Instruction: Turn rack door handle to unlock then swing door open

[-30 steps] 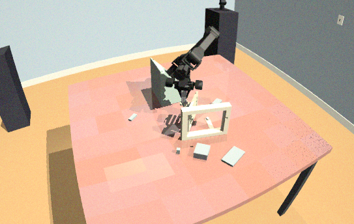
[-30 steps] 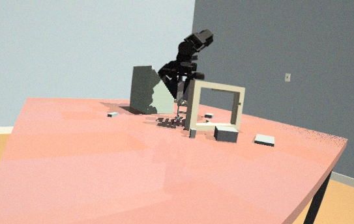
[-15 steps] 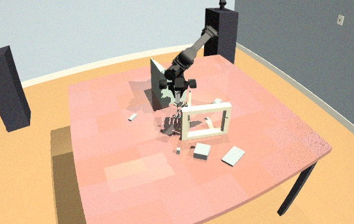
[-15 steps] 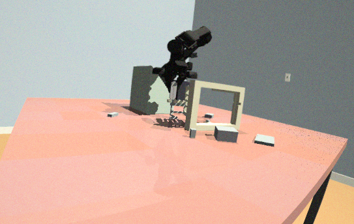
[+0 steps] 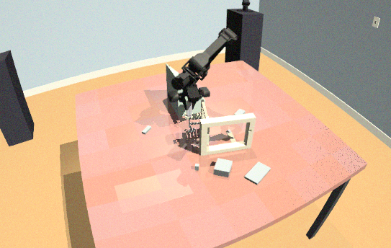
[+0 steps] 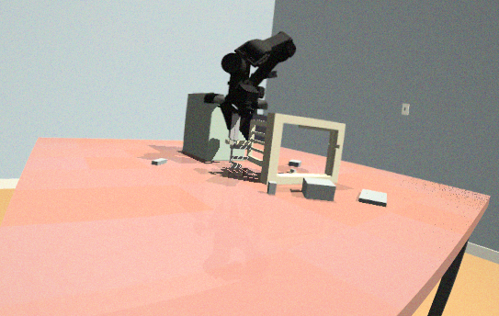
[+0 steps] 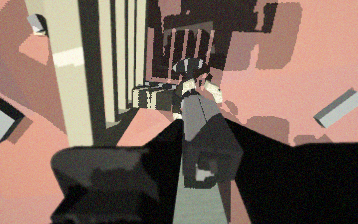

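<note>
The pale rack frame [image 5: 204,138] [image 6: 272,152] stands upright on the table [image 5: 137,223] [image 6: 107,257]. The slatted door [image 5: 205,109] [image 6: 255,149] [image 7: 109,50] is swung well out behind the frame's left post; its exact angle I cannot tell. My gripper [image 5: 189,111] [image 6: 238,130] [image 7: 200,124] points down beside the door, shut on the grey upright handle [image 7: 196,112]. The black fingers lie either side of it in the wrist view. How far the handle is turned is hard to tell, as the fingers hide part of it.
A tall grey-green panel [image 5: 172,86] [image 6: 198,129] stands close behind the gripper. A small block [image 5: 146,130] [image 6: 159,162] [image 7: 337,107] lies to the left. A box [image 5: 223,166] [image 6: 319,189], a flat slab [image 5: 258,173] [image 6: 373,197] and a tiny block [image 5: 196,166] [image 6: 272,187] lie before the frame.
</note>
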